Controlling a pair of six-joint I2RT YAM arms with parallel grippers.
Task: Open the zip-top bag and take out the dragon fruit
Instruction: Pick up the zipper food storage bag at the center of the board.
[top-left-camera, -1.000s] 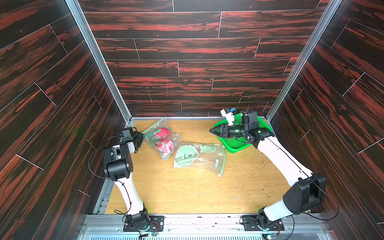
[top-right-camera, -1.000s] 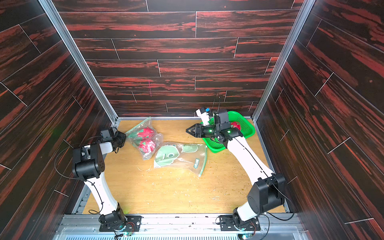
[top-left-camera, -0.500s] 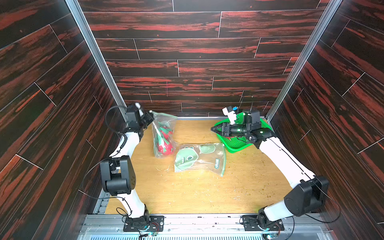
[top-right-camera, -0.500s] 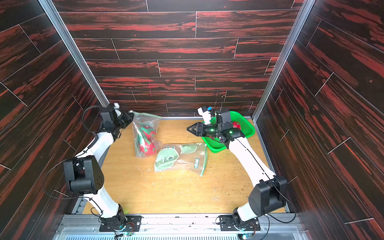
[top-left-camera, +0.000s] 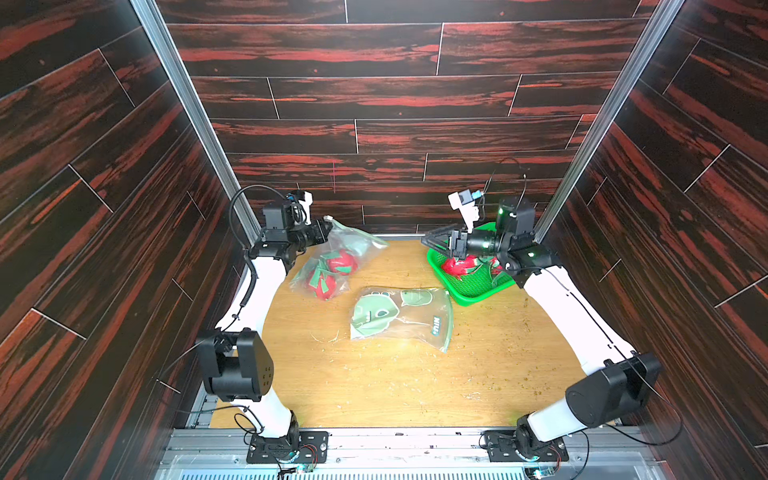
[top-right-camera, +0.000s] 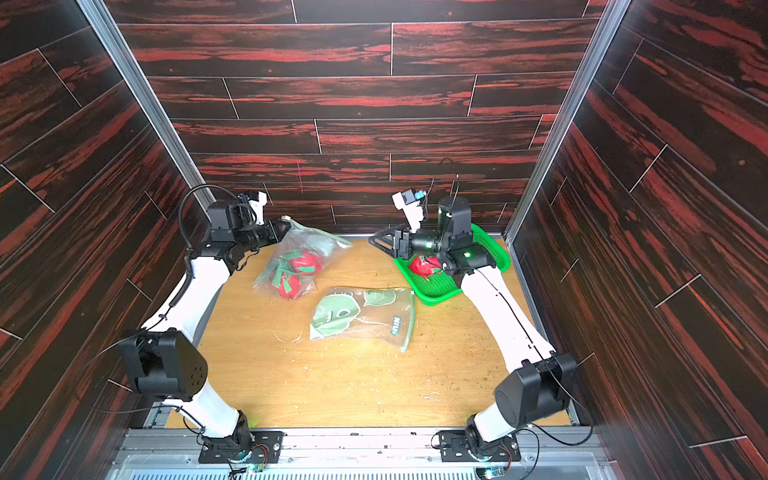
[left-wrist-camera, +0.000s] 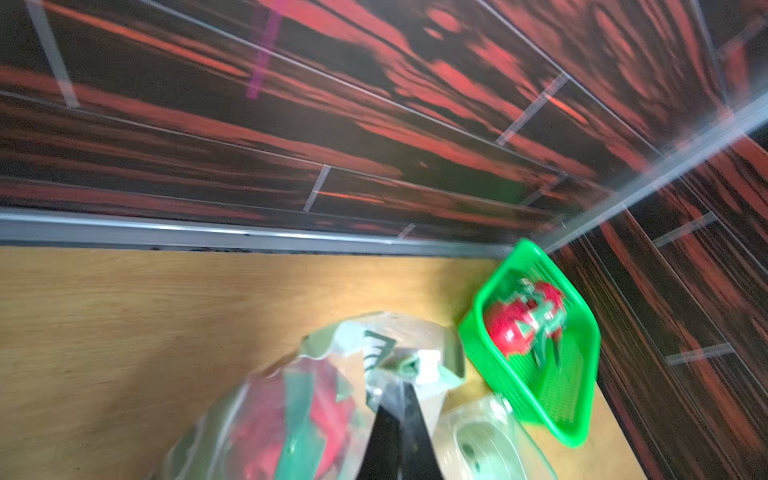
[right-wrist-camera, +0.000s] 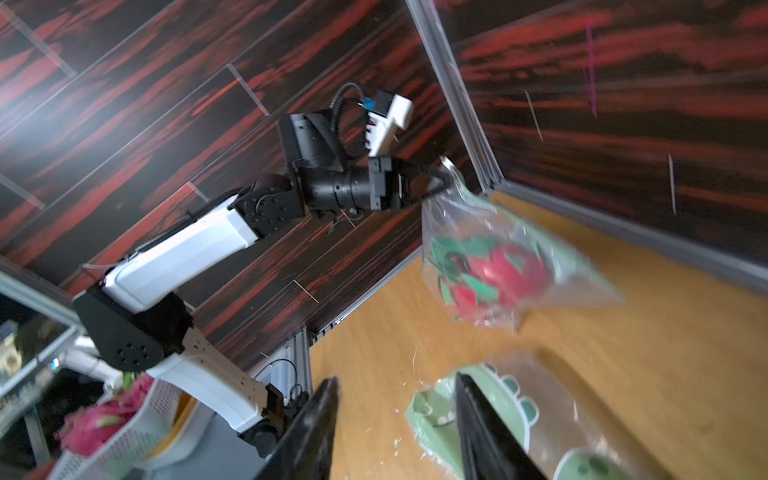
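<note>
left gripper (top-left-camera: 329, 224) pinches the zip-top bag (top-left-camera: 357, 249) by its corner, far left, dragon fruit (top-left-camera: 343, 264) still inside; right gripper (top-left-camera: 430, 244) hangs spread and empty. next it must catch the bag's mouth.

The desk (top-left-camera: 374, 386) toward 6 o'clock is bare wood, wide open to reach across. A flat printed bag (top-left-camera: 399, 318) lies in the middle. The green basket (top-left-camera: 469, 291) blocks 2 o'clock. The hanging zip-top bag (top-left-camera: 359, 245) with dragon fruit (top-left-camera: 343, 262) fills 10 o'clock. Between them, 12 o'clock is open.
</note>
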